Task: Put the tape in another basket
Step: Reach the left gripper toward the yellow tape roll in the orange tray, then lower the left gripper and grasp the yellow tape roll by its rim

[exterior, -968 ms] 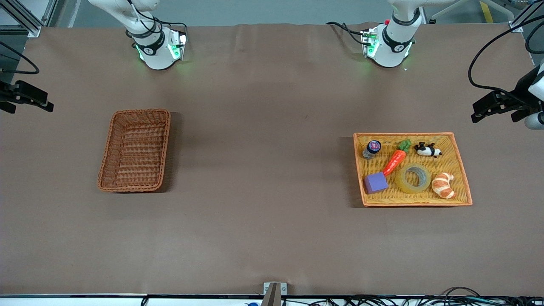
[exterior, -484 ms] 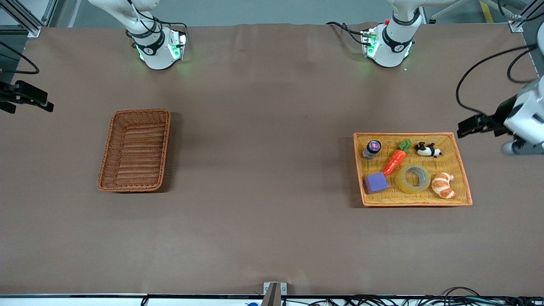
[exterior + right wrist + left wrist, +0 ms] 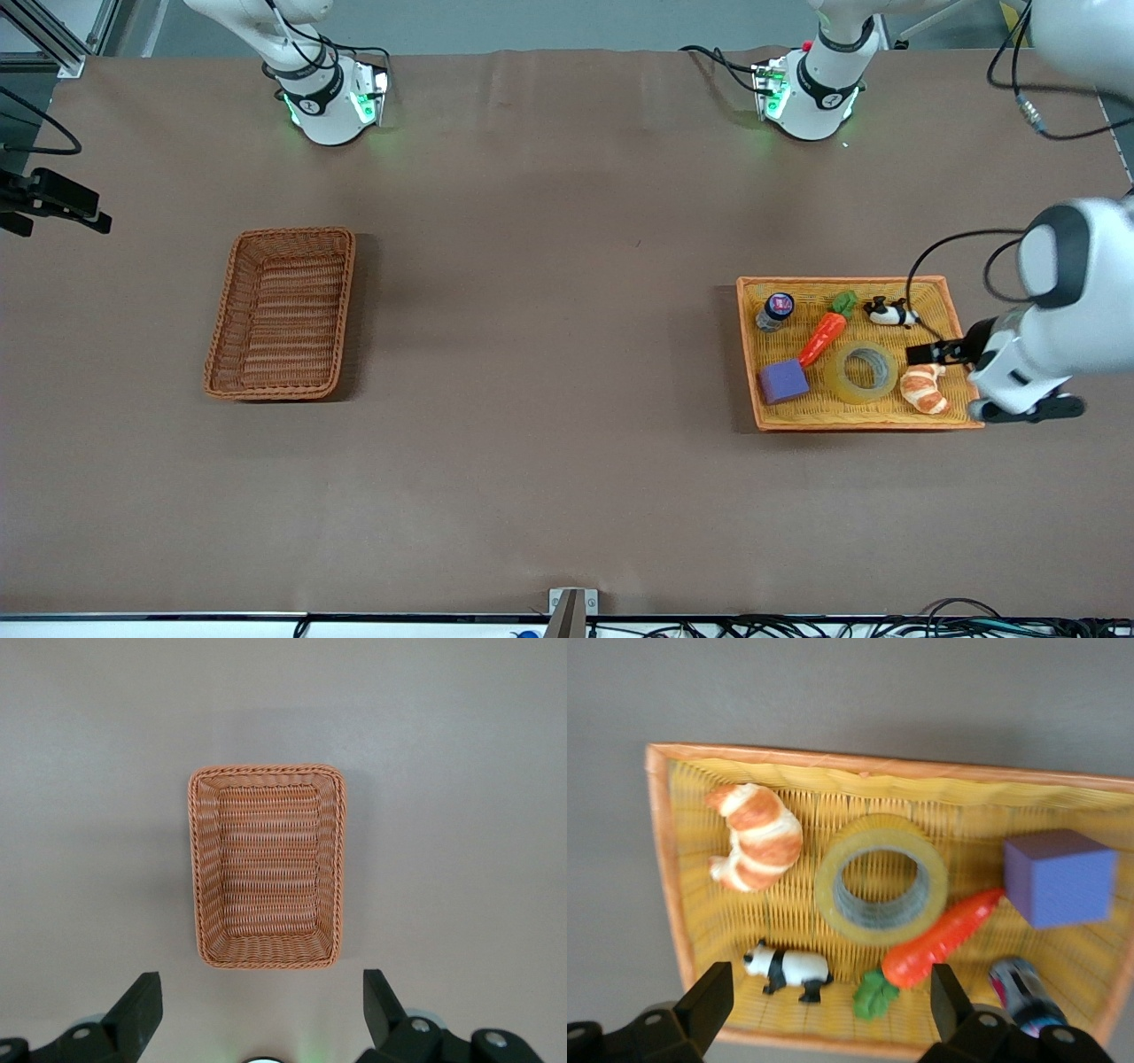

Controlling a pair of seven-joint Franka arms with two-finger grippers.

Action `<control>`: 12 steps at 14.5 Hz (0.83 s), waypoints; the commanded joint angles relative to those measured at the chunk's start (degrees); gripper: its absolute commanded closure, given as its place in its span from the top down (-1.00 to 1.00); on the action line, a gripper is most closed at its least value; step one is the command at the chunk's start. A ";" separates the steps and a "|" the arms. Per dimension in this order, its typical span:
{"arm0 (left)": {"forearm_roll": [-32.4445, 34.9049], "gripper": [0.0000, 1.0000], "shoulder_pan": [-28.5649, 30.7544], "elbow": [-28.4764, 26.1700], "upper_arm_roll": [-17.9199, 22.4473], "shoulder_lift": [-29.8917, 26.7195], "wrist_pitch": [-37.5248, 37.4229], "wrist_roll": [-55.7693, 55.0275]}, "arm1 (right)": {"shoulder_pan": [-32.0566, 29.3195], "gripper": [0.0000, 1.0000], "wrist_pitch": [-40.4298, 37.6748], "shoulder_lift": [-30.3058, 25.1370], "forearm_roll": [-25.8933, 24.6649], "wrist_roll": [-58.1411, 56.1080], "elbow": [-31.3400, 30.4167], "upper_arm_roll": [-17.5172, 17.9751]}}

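The tape (image 3: 861, 372) is a yellowish translucent ring lying flat in the orange-yellow tray (image 3: 873, 425), between a croissant and a purple cube. It also shows in the left wrist view (image 3: 881, 879). My left gripper (image 3: 1023, 410) is in the air at the tray's end toward the left arm's end of the table. It is open and empty in the left wrist view (image 3: 828, 1010). The reddish-brown wicker basket (image 3: 282, 312) stands empty toward the right arm's end and shows in the right wrist view (image 3: 266, 866). My right gripper (image 3: 261, 1014) waits, open and empty, high above the table.
The tray also holds a croissant (image 3: 923, 387), a toy carrot (image 3: 822, 337), a purple cube (image 3: 784, 381), a toy panda (image 3: 890, 312) and a small bottle (image 3: 775, 312). The carrot's tip lies close beside the tape. Brown tabletop lies between the tray and the basket.
My left arm has swung in from the table's end toward the tray and come down lower. The right arm and all the objects have not moved.
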 commanded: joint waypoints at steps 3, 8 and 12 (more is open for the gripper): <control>0.97 0.97 -0.14 -4.57 1.28 4.06 6.71 0.27 | -1.10 1.00 0.48 -1.30 1.28 -1.50 -2.27 0.64; 0.97 0.95 -0.05 -7.46 1.37 7.68 13.03 0.36 | -1.19 1.00 0.66 -1.21 1.28 -1.50 -2.27 0.64; 0.97 0.11 -0.14 -9.05 1.37 9.00 16.47 0.27 | -1.19 1.00 0.57 -1.21 1.28 -1.50 -2.27 0.64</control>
